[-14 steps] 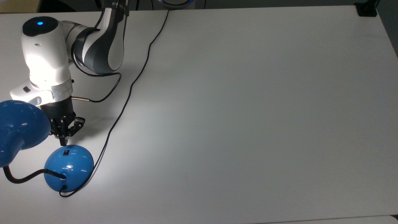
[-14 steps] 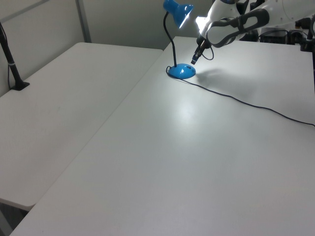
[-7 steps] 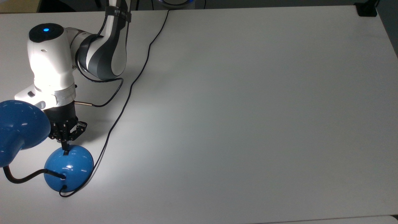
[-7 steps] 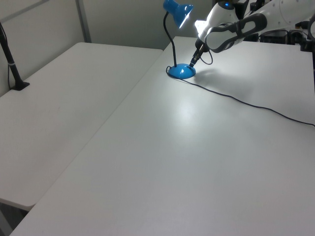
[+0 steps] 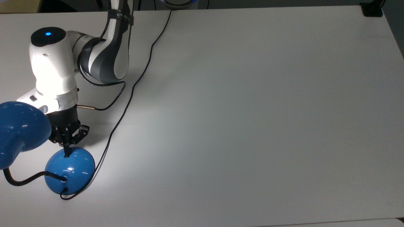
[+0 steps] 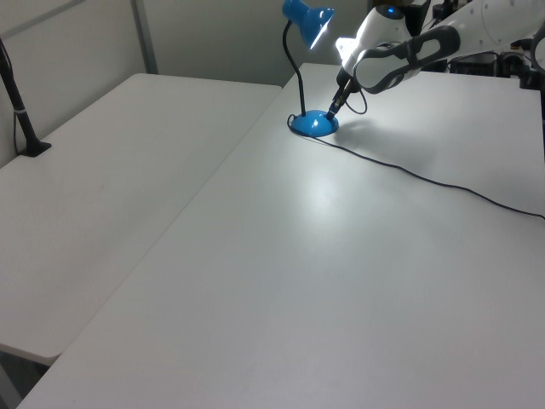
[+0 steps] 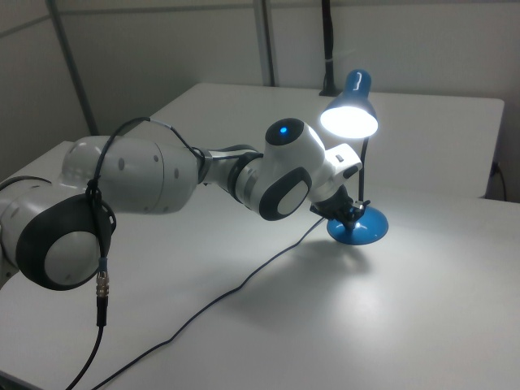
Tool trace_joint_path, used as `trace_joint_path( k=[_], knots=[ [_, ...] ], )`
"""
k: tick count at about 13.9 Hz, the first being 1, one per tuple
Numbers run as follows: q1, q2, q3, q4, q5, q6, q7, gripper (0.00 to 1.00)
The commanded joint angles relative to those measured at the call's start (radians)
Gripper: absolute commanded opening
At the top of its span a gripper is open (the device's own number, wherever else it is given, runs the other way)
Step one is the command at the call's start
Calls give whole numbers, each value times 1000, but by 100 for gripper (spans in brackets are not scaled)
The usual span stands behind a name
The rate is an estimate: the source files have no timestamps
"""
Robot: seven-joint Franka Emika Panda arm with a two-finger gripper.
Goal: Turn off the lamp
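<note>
The lamp's domed blue base [image 5: 74, 173] stands near the top view's left edge, and its blue shade [image 5: 17, 129] hangs over that edge on a black bendy neck [image 5: 22, 182]. My gripper [image 5: 67, 153] points down with its fingers shut together, the tip touching the base's top where the small black switch sits; the tip hides the switch. In the right view the shade [image 7: 351, 114] glows brightly above the base [image 7: 366, 230], with the gripper [image 7: 354, 213] against the base. The left view shows the gripper [image 6: 333, 108] on the base [image 6: 313, 125].
The lamp's thin black cord [image 5: 132, 91] runs from the base across the white table [image 5: 252, 126] to its far edge. A black clamp [image 5: 372, 11] sits at the top view's upper right corner. A second table [image 6: 102, 170] with a black post [image 6: 21, 119] adjoins.
My gripper has moved from just above the base onto its top, covering the switch. The arm shifted slightly toward the lamp. The lamp itself has not moved.
</note>
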Motion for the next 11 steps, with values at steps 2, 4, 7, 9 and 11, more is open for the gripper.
trace_joint_path(
  k=[2,4,7,9,11],
  knots=[
    [0,21,3,26,10,20,-50,0],
    [0,21,2,24,4,18,-52,0],
    [-1,20,2,15,5,12,-70,0],
    [-3,20,3,0,7,12,-70,0],
    [-3,20,3,-8,4,12,-72,0]
  ],
)
